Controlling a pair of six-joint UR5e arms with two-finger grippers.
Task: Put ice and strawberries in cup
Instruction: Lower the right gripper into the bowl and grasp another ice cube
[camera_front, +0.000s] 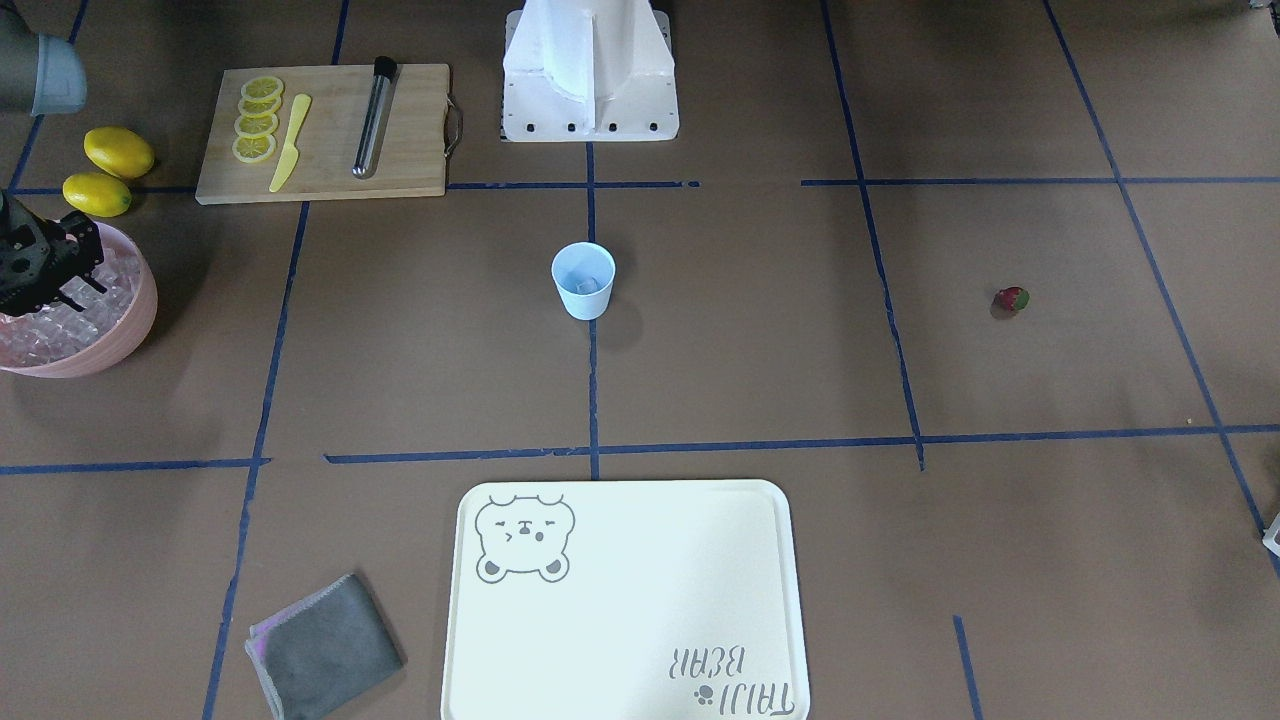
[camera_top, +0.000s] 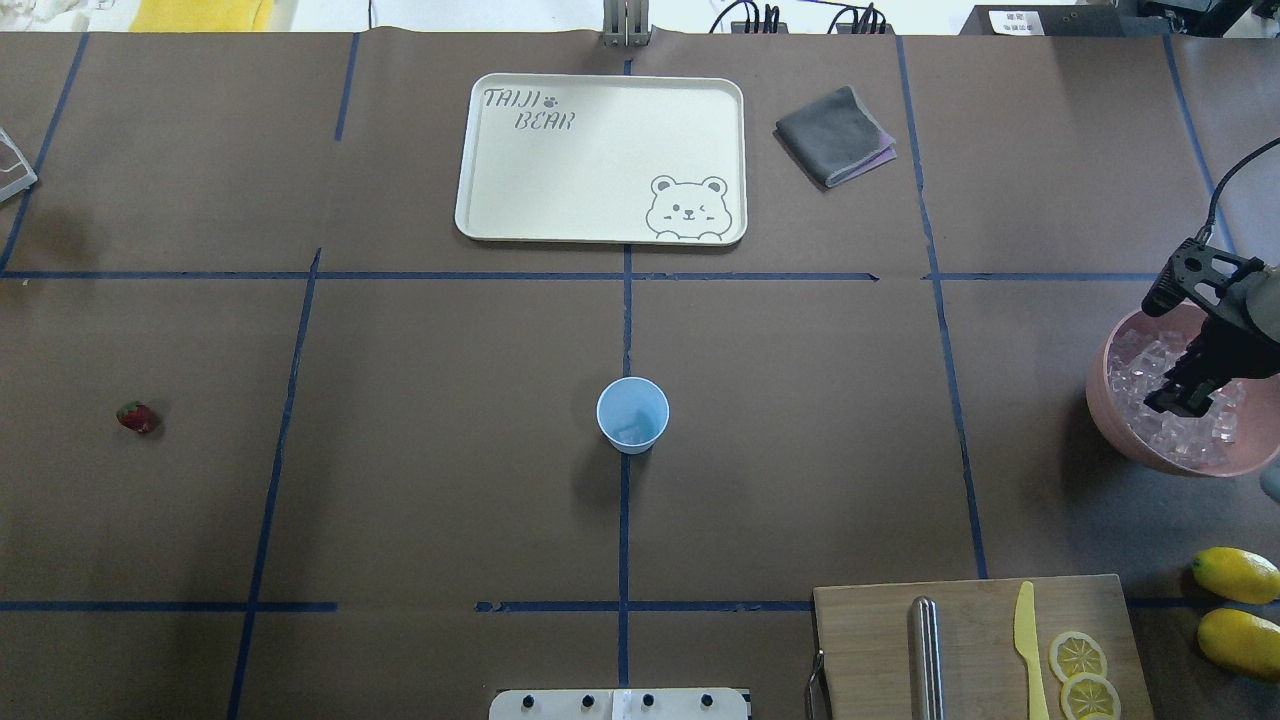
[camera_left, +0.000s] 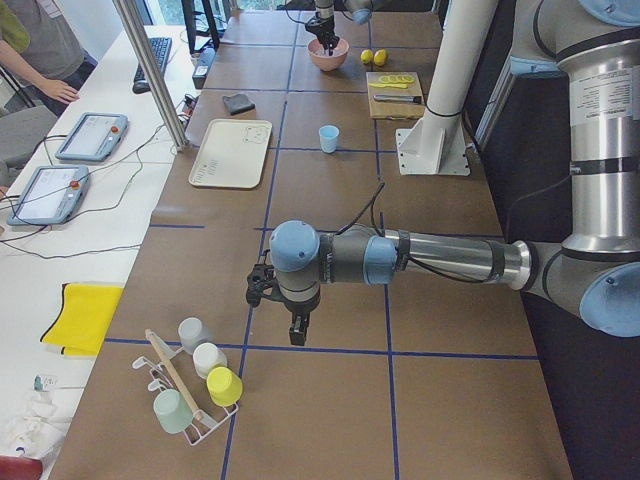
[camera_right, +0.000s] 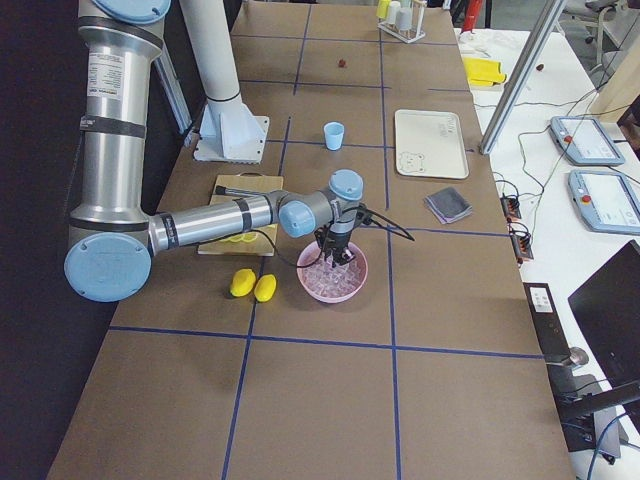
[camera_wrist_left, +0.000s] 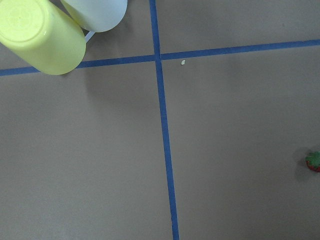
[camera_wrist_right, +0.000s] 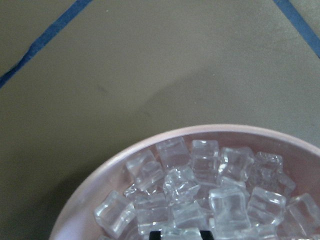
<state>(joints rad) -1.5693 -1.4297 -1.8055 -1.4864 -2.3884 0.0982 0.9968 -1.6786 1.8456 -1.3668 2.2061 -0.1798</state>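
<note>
Centring the right gripper (camera_top: 1178, 402) on one ice (camera_wrist_right: 227, 205) cube helps; its jaws seem to straddle one, though I cannot tell if clamped

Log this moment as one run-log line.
right gripper in pink bowl among ice, grip unclear | left gripper above table, state unclear | cup upright mid-table | strawberry on table, apart from cup
</note>
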